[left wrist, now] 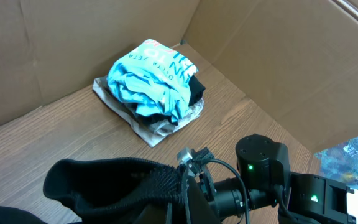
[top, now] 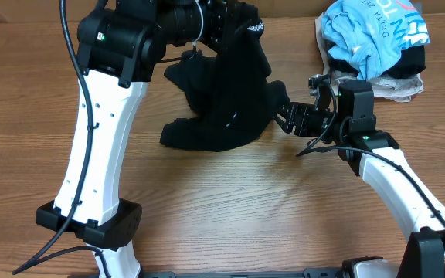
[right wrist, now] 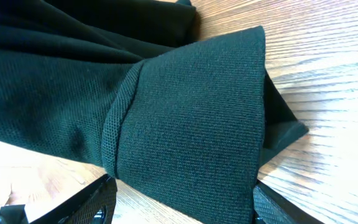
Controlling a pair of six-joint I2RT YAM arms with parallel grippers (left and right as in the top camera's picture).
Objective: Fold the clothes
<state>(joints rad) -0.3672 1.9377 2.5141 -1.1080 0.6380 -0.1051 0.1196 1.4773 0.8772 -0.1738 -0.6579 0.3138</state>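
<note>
The black shirt [top: 222,108] hangs bunched from my left gripper [top: 230,27] at the back of the table, its lower part resting on the wood. In the left wrist view the dark fabric [left wrist: 117,180] is pinched at my left jaws [left wrist: 185,205], which are shut on it. My right gripper [top: 284,117] is at the shirt's right side. In the right wrist view a ribbed sleeve cuff [right wrist: 191,124] hangs above the table between my right fingers [right wrist: 185,208], which stand open on either side of it.
A pile of other clothes sits at the back right: a light blue tee [top: 373,31] on top of a beige garment [top: 399,89], also in the left wrist view [left wrist: 151,81]. Cardboard walls [left wrist: 73,37] stand behind the table. The left arm base [top: 91,220] stands front left.
</note>
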